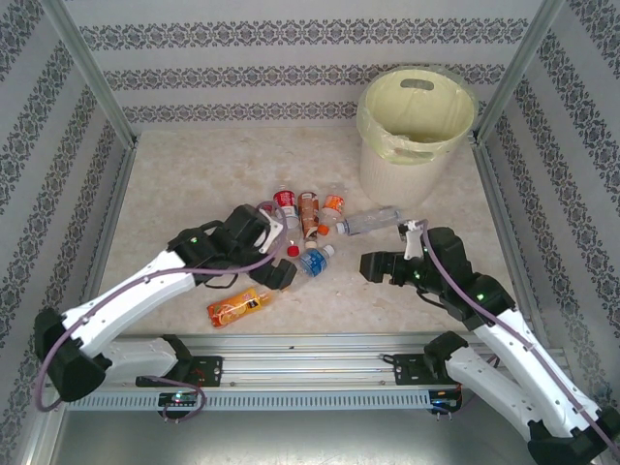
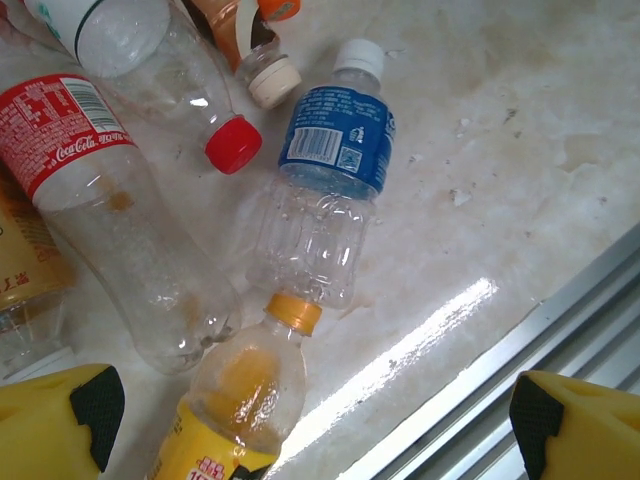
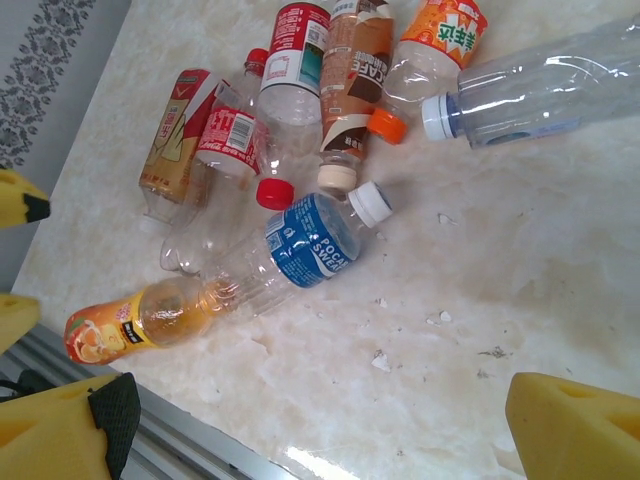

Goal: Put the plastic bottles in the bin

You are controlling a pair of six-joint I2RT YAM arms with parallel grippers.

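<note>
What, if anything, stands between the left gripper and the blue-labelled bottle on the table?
Nothing visible does. The open left gripper looks down on the blue-labelled bottle with nothing between them. Neighbours crowd it, though: an orange-capped bottle touches its base, and a cola bottle lies close alongside.

Left wrist view: orange-capped bottle [image 2: 245,385] cut by the lower picture edge, red-labelled bottle [image 2: 90,190] by the left. Right wrist view: clear bottle [image 3: 540,85] cut at right. Top view: labels of the plastic bottles [image 1: 310,218] illegible
</note>
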